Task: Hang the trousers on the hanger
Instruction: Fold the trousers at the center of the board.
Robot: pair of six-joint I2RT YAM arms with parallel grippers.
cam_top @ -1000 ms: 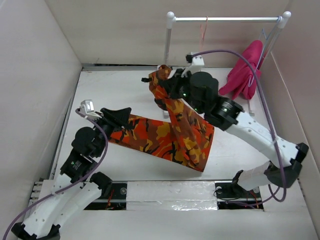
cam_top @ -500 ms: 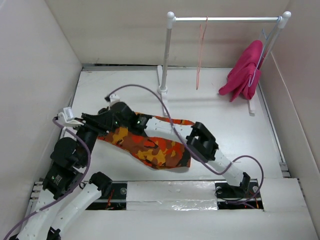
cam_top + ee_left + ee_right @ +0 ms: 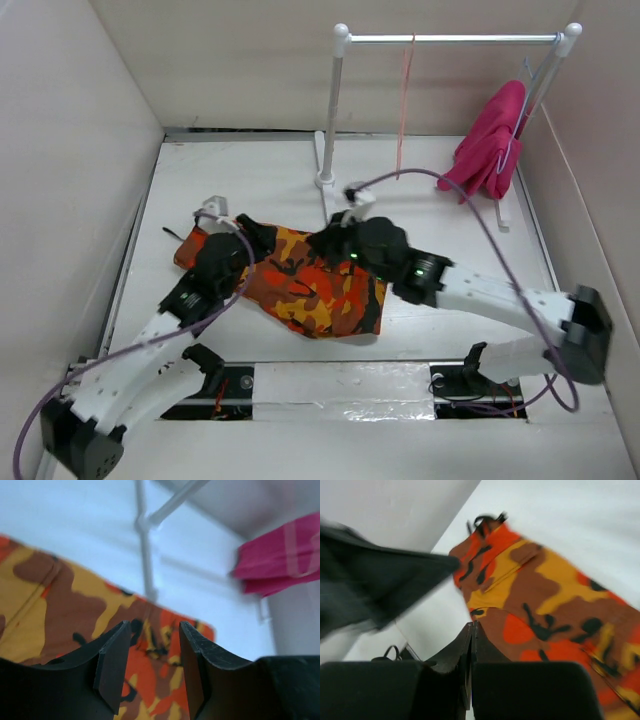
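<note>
The camouflage trousers (image 3: 310, 292) lie flat on the table between my two arms, also seen in the left wrist view (image 3: 60, 605) and the right wrist view (image 3: 555, 595). The salmon-pink hanger (image 3: 404, 100) hangs from the white rail at the back, apart from the cloth. My left gripper (image 3: 263, 240) hovers over the trousers' left part, jaws open (image 3: 154, 630) with nothing between them. My right gripper (image 3: 326, 245) sits over the middle of the cloth, fingers pressed together (image 3: 471, 626), and no cloth shows between them.
A white tube rail frame (image 3: 338, 110) stands at the back of the table. A magenta-pink garment (image 3: 490, 140) hangs on a pale wire hanger at the rail's right end. White walls close in the left, right and back sides.
A second ago the right gripper held the trousers raised near the rail; now they lie flat. The right arm has swung back to the middle and shut; the left arm has come lower over the cloth.
</note>
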